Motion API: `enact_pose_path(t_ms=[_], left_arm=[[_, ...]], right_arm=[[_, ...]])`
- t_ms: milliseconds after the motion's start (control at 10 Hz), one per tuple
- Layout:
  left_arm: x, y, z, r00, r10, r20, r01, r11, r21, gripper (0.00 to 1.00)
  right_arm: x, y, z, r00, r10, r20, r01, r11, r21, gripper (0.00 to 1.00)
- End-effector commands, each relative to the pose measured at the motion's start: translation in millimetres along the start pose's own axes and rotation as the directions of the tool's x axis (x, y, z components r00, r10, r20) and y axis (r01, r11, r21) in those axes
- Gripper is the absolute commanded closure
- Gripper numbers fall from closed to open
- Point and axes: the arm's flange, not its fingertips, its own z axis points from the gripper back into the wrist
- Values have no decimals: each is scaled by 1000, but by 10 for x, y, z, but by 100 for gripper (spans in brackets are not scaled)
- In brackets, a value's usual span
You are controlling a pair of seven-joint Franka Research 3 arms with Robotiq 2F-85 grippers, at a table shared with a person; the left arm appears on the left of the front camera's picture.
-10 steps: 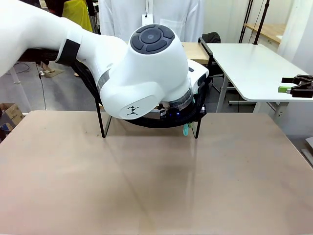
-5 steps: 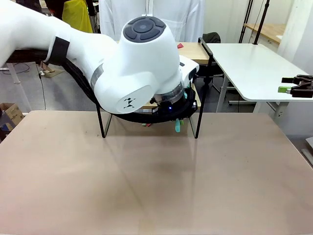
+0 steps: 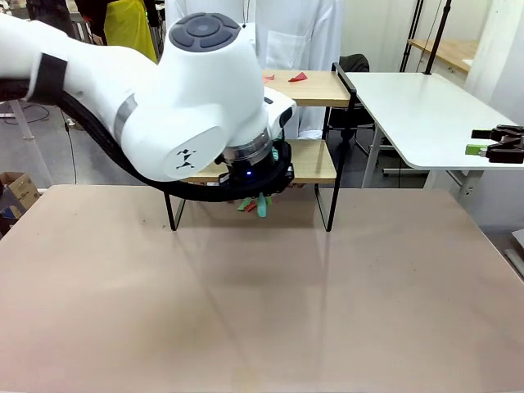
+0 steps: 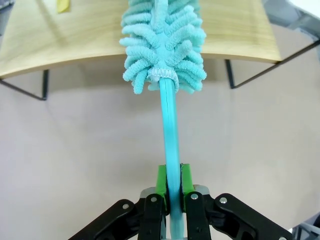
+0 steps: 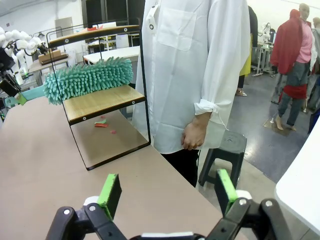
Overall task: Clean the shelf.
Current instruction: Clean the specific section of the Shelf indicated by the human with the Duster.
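The left gripper (image 4: 170,197) clamps a teal duster (image 4: 162,45) whose head rests on the lower board of the shelf (image 5: 102,102) at 12 o'clock on the table (image 3: 262,311), coloured scraps (image 5: 101,123) beneath, a person (image 5: 200,60) behind; the right gripper (image 5: 168,189) gapes empty.

No words or numbers can be read. The white rounded joint housing of the left arm (image 3: 196,115) bears a small black maker's emblem (image 3: 190,155) at its six o'clock. The person's white hanging badge (image 5: 150,21) is too small to read.
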Motion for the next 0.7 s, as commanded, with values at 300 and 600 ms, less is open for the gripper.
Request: enact_pose_path(t_ms=[300, 600], left_arm=[[22, 544, 188, 998, 34, -44, -30, 994, 105, 87], [67, 810, 291, 997, 58, -50, -47, 979, 197, 87]], right_arm=[[37, 7, -11, 1000, -10, -12, 10, 1000, 0, 0], [37, 7, -11, 1000, -10, -12, 10, 1000, 0, 0]])
